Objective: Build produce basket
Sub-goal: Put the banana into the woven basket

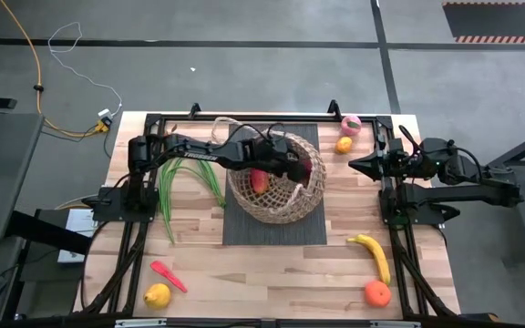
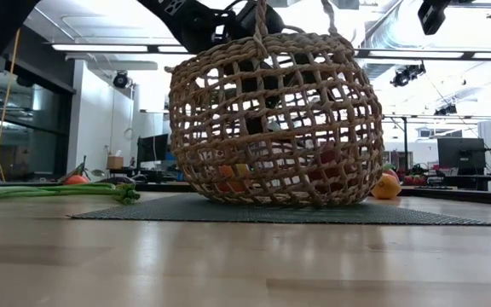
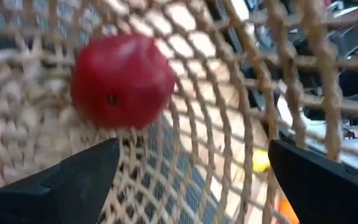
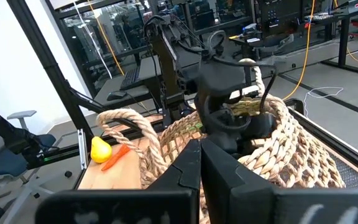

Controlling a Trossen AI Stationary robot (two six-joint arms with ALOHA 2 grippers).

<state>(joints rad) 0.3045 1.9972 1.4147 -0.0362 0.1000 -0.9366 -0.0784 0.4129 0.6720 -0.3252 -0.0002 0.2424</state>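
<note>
Left pincer hangs inside the basket, its fingers spread wide and empty; the left wrist view shows a red fruit just ahead of the fingertips, lying against the weave. Judging by this, the step in hand is letting a piece of produce go into the basket. To do it well, the arm should rise straight up out of the mouth, keeping its fingers away from the rope wall and the loop handle so that nothing snags or tips.

Right pincer waits at the right edge of the surface, pointing toward the basket, its fingers pressed together on nothing.

Another reddish fruit lies in the basket's bottom. The basket stands on a dark mat in the middle of the wooden surface. Still outside are the green bean stalks just left of the basket, a red pepper and a lemon near the front left, a banana and an orange at front right, and a pink fruit with a small orange one at the far right.

Around the rig lies a grey floor with a yellow cable.
</note>
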